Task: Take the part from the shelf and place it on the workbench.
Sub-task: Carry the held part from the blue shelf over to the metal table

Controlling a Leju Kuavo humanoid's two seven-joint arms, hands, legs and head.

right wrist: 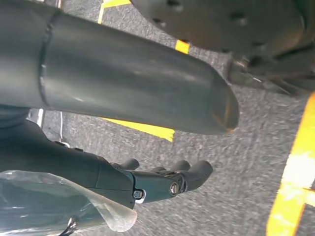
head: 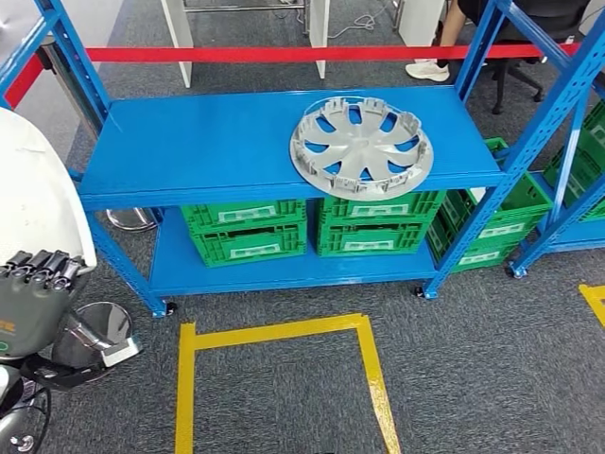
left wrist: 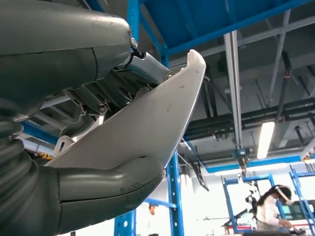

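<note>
Looking down from my head, I see the wheel cover [head: 362, 147], a silver spoked disc, lying flat on the top board of the blue shelf [head: 207, 142], toward its right half and close to the front edge. Nothing of mine touches it. Under that board, on the lower level, stand green crates [head: 246, 230] side by side, with more green crates [head: 499, 222] just right of the shelf's blue leg. A red tape [head: 285, 54] stretches behind the shelf. On the grey carpet [head: 471, 350] in front, yellow tape [head: 282, 333] marks out a square.

My left robot hand [head: 39, 284] sits low at the left edge of the head view, well apart from the shelf and the wheel cover, its dark fingers [head: 43, 265] bent in a row along the top of the grey palm. It holds a large white curved cover between thumb and fingers. In the left wrist view its thick thumb [left wrist: 108, 194] lies beside the white curved cover [left wrist: 148, 123].

My right robot hand [right wrist: 156, 182] hangs above the carpet, with its fingers [right wrist: 193, 172] stretched out nearly straight and close together, holding nothing.
</note>
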